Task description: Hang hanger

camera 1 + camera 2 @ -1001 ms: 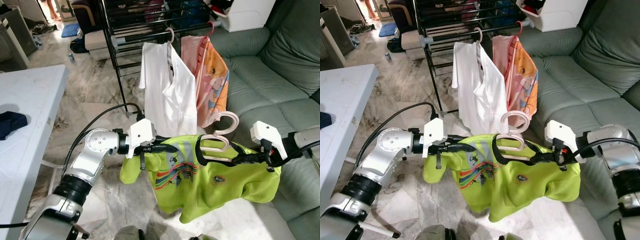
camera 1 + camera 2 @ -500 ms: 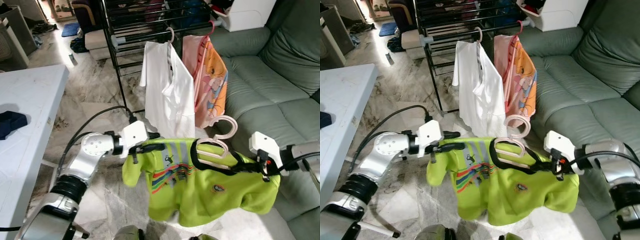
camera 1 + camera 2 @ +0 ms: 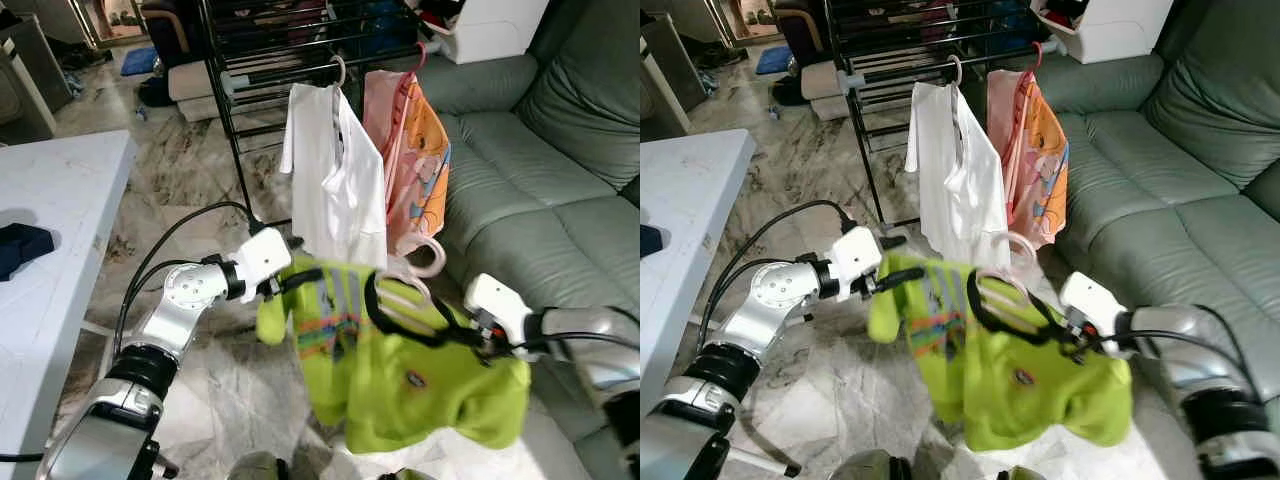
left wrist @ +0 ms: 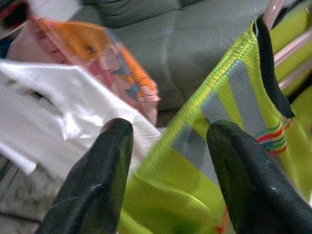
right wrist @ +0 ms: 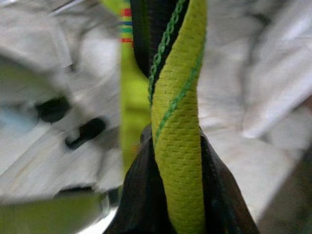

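— Head view first: what has changed?

— I have brought the shirt's right end down over the last second. It sat more level between my arms; now its left shoulder rides high by the rack (image 3: pixel 240 150) and the whole cloth tilts, left end up, right end drooping. The hanger (image 3: pixel 410 285) inside the collar has come nearer the white tee (image 3: pixel 335 180), its hook almost touching the pink garment (image 3: pixel 420 165) behind.

— So you're closer to hanging it?

— I judge so, but the hook still sits well below the rail where the other hangers hook on. It needs more lift before it can catch.

— And your pincers?

— My right gripper (image 5: pixel 170 185) is clamped on the shirt's yellow-green shoulder, the fold squeezed tight between the black fingers. My left gripper (image 4: pixel 165 165) has fingers (image 4: pixel 97 180) spread apart, with the shirt's shoulder edge running between them; I cannot tell whether it truly grips or just props the cloth.

— What are you handling?

— Thin, floppy knit, neon green with a grey stripe, a black ribbed collar and stitched hems; it sags wherever unsupported. The hanger is pale pink, smooth, with a rounded hook. The rack is thin black metal bars.
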Robot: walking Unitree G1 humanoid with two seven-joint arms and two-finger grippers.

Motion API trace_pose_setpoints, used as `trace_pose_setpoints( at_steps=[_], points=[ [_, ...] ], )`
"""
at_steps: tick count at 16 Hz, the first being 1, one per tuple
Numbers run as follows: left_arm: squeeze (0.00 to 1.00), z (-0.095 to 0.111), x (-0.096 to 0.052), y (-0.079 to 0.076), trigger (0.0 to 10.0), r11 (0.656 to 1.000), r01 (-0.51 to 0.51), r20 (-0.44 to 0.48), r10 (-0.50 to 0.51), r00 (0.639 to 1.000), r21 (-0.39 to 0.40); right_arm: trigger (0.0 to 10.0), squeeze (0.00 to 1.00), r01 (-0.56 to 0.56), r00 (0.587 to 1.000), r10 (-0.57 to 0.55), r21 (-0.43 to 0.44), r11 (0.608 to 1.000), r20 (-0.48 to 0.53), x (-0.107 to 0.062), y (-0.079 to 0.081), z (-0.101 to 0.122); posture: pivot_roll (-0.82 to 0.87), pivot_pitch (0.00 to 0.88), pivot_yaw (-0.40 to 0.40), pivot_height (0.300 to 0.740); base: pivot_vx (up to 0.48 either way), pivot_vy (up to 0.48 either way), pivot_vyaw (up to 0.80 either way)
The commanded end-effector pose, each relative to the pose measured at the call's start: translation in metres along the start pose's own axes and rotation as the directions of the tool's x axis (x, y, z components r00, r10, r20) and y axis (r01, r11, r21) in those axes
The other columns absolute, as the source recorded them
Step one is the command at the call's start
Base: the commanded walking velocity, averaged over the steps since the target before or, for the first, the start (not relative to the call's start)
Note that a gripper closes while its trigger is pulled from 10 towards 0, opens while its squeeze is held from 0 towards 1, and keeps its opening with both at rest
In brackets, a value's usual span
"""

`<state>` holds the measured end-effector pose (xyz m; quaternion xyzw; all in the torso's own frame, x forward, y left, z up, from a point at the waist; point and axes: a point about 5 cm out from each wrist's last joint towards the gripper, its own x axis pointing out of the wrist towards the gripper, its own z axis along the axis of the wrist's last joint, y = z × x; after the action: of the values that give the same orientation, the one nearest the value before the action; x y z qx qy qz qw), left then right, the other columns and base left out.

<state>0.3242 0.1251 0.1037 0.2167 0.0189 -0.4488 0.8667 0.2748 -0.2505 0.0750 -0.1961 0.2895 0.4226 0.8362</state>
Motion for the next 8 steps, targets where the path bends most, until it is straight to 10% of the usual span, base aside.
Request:
trace_pose_setpoints(
  at_steps=[1, 5, 6, 7, 8],
  points=[
    [1.00, -0.005, -0.006, 0.004, 10.0, 0.996, -0.068, -0.010, 0.067, 0.998, -0.059, 0.0, 0.00, 0.102, 0.994, -0.103, 0.018, 0.995, 0.046, -0.004, -0.007, 0.006, -0.07, 0.000, 0.051, 0.740, 0.000, 0.000, 0.00],
    [1.00, -0.014, -0.015, 0.006, 10.0, 0.902, -0.318, -0.018, 0.328, 0.945, -0.293, 0.0, 0.00, 0.324, 0.935, -0.346, 0.205, 0.924, 0.082, 0.014, -0.001, 0.010, -0.06, 0.000, 0.048, 0.740, 0.000, 0.000, 0.00],
    [0.37, -0.015, -0.015, 0.006, 10.0, 0.888, -0.341, -0.026, 0.350, 0.936, -0.309, 0.0, 0.00, 0.335, 0.928, -0.360, 0.218, 0.917, 0.090, 0.016, 0.001, 0.011, -0.06, 0.000, 0.048, 0.740, 0.000, 0.000, 0.00],
    [0.00, -0.016, -0.016, 0.006, 10.0, 0.866, -0.368, -0.036, 0.378, 0.925, -0.339, 7.9, 0.00, 0.361, 0.914, -0.393, 0.244, 0.900, 0.098, 0.020, 0.004, 0.015, -0.06, 0.000, 0.048, 0.740, 0.000, 0.000, 0.00],
    [0.00, -0.016, -0.015, 0.006, 10.0, 0.851, -0.377, -0.038, 0.391, 0.920, -0.365, 10.0, 0.00, 0.389, 0.895, -0.431, 0.278, 0.878, 0.111, 0.024, 0.006, 0.020, -0.06, 0.000, 0.050, 0.740, 0.000, 0.000, 0.00]
  ],
)
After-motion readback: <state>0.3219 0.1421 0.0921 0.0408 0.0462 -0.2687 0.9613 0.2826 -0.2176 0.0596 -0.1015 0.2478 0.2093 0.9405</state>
